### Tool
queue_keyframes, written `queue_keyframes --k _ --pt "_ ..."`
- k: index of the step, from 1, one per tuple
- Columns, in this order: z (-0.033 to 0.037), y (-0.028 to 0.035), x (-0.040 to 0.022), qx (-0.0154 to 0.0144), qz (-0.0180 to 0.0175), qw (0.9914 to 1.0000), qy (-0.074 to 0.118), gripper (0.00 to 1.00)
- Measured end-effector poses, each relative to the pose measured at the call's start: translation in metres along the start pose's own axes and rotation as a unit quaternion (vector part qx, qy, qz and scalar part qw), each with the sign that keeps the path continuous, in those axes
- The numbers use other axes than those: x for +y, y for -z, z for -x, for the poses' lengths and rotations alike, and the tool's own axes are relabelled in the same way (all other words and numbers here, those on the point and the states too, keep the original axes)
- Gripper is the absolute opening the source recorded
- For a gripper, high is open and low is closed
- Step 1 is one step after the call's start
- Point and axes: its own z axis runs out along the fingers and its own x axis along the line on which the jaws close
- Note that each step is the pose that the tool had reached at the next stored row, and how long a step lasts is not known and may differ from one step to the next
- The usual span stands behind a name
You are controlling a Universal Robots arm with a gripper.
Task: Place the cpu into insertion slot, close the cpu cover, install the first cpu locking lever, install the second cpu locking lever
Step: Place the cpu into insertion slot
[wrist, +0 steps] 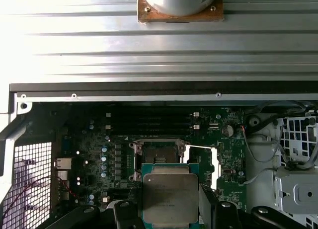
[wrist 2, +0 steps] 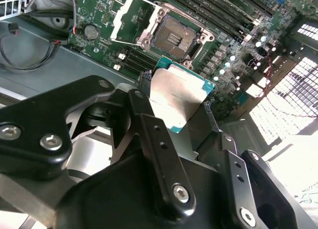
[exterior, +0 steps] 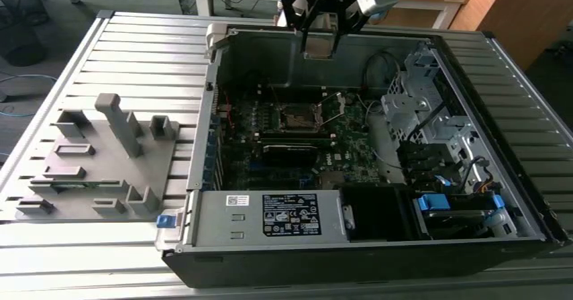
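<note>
Grey moulded fixture (exterior: pixel 90 179) sits on the slatted metal tabletop (exterior: pixel 134 52) at the exterior view's left, with nothing of the task on it that I can make out. Right of it lies the opened computer case (exterior: pixel 206 145), its green board facing up. Near the board's middle is the slot (exterior: pixel 296 117), dark in the centre and bare. The cover (wrist 2: pixel 120 18) is swung up and away from it, so the way in is clear.

Over the far wall of the case hangs the claw (exterior: pixel 321 45). In the second wrist view its black fingers (wrist 2: pixel 149 119) are drawn in on two opposite edges of the cpu (wrist 2: pixel 178 97), which it holds flat with the silver top showing. The chip hangs apart from the slot, short of it and above the board. Further right stand the drive cages (exterior: pixel 421 112).

By my reckoning this is the first step, placing the chip, with the cover and both levers not yet dealt with. Seating it calls for bringing the chip squarely over the slot, matching its corners to the rim, and setting it down level without pressing.
</note>
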Motion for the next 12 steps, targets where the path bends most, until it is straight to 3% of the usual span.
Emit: queue_keyframes --k 12 --pt "0.0001 -0.0043 -0.0004 0.0001 -0.0001 1.00000 0.000 0.54"
